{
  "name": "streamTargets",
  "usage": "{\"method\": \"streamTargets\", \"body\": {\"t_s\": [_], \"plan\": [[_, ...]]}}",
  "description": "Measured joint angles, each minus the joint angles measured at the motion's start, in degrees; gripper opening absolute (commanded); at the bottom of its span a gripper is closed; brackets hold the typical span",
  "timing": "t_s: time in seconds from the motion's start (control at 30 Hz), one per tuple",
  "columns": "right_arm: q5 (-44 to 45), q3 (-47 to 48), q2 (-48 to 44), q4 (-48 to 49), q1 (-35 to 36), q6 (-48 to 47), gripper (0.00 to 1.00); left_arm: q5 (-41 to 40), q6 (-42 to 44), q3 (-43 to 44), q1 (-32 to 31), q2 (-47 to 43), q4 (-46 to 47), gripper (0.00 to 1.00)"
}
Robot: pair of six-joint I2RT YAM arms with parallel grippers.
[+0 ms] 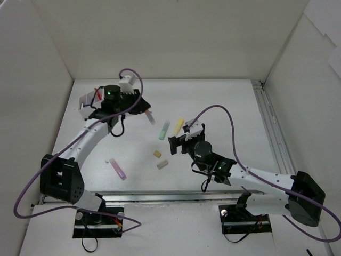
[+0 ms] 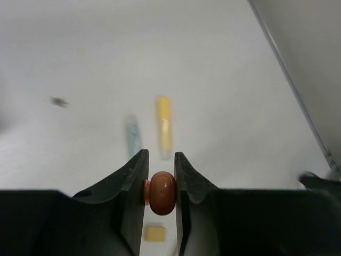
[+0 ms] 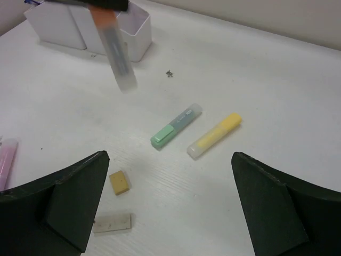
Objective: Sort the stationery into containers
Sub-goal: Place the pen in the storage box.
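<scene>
Bright, even, diffuse lighting; shadows faint, no glare. Left wrist view soft: yellow marker [image 2: 164, 125] smeared. Right wrist view sharp; raised orange marker [image 3: 114, 50] blurred.

The rounded orange plastic marker cap [image 2: 162, 192] shines glossy; the white desk [image 3: 277, 85] is matt, faintly grained; the stubby yellow plastic marker [image 3: 214, 136] looks frosted.
</scene>
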Motion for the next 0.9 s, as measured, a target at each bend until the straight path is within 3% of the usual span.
{"method": "streamTargets", "body": {"t_s": [0.2,0.47,0.67,0.9], "plan": [[2.56,-3.43,-5.31,-2.49,-4.55,2.05,0.98,-7.54,5.53,13.62,13.44,4.57,-3.08,0.0],[4.66,-3.43,-6.25,-10.69,-9.94,4.17,0.98,-14.45,11.28,31.65,18.38,19.61,-6.62,0.0],[4.59,-3.39,-5.7,-12.81,-13.92,5.09,0.98,-21.46,13.14,33.33,19.54,26.45,-9.01,0.0],[2.23,-2.8,-1.22,-13.81,-16.9,6.56,0.98,-21.38,11.76,32.98,20.48,28.24,-8.44,0.0]]}}
